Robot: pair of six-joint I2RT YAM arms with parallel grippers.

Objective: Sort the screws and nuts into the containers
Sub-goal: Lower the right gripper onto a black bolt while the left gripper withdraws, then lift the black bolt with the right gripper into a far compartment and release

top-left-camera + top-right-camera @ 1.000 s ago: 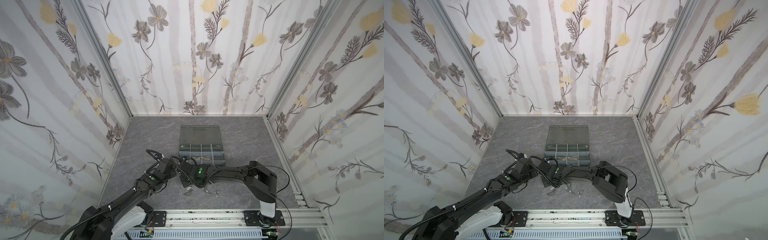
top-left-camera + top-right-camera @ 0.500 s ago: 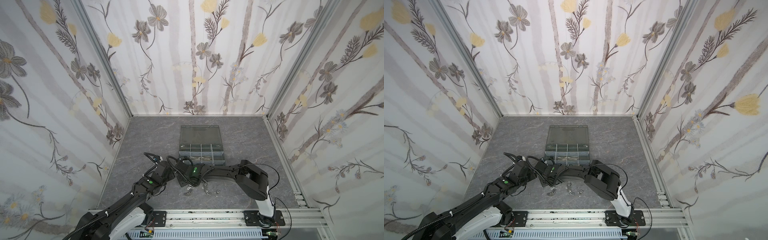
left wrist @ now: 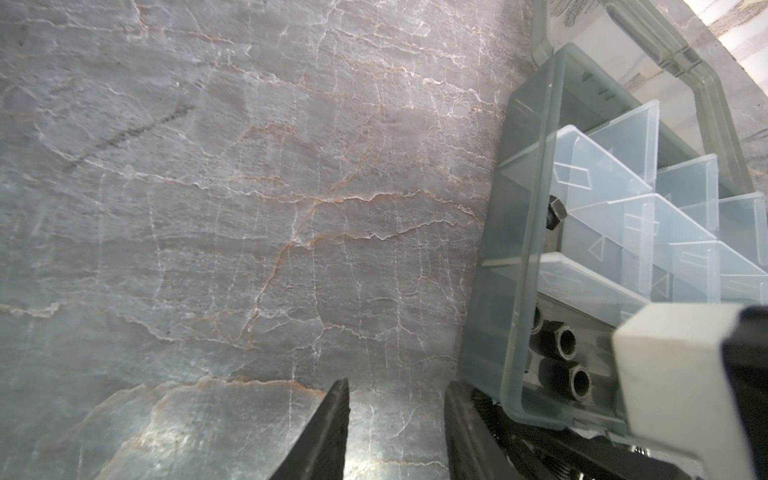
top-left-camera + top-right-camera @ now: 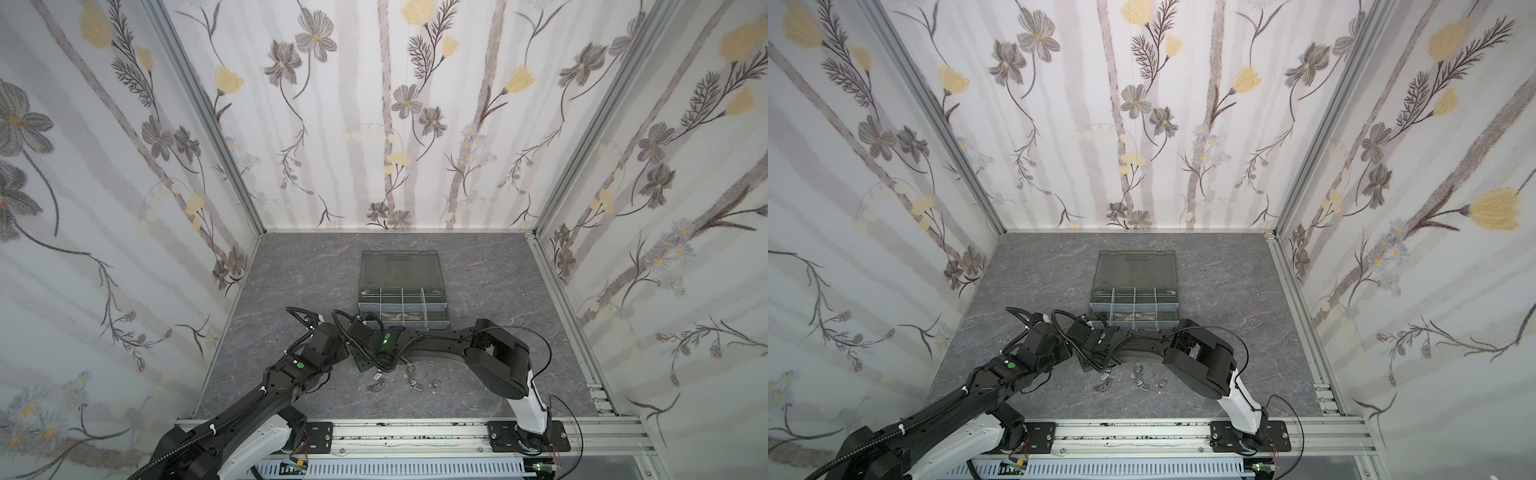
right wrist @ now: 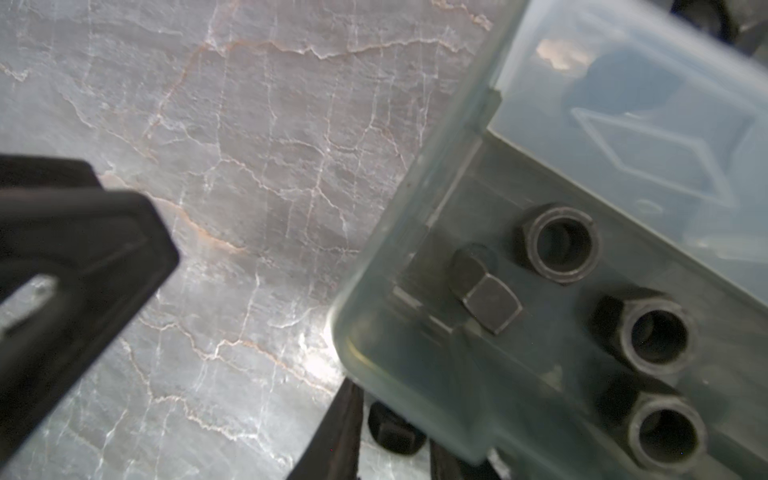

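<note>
Narrowing over the last second, my right gripper (image 5: 395,415) now has its jaws standing close on either side of a small black hex piece (image 5: 395,434), with hardly any gap showing; whether they have truly bitten on it I cannot tell, since the corner of the organizer box (image 5: 415,270) covers part of the far jaw. In that same second my right arm (image 4: 478,353) has folded in and swung leftward, away from the silver screws and nuts (image 4: 413,384) toward the box's near left corner, so the black piece now lies just outside that corner. Right across the wall, the corner compartment (image 5: 552,340) holds several black nuts (image 5: 656,332), which I judge to be where this piece belongs if it is a nut; its centre is hidden, so I cannot say. My left gripper (image 3: 397,384) has barely shifted: it hangs released and empty, bare table (image 3: 208,208) showing between its fingers (image 3: 328,428), so near my right one that I see a risk of the two knocking together. In both top views those silver screws and nuts still lie scattered on the table in front of the box, well apart from any compartment, so most of the sorting is, I think, still ahead once this black piece is lifted over the wall.
</note>
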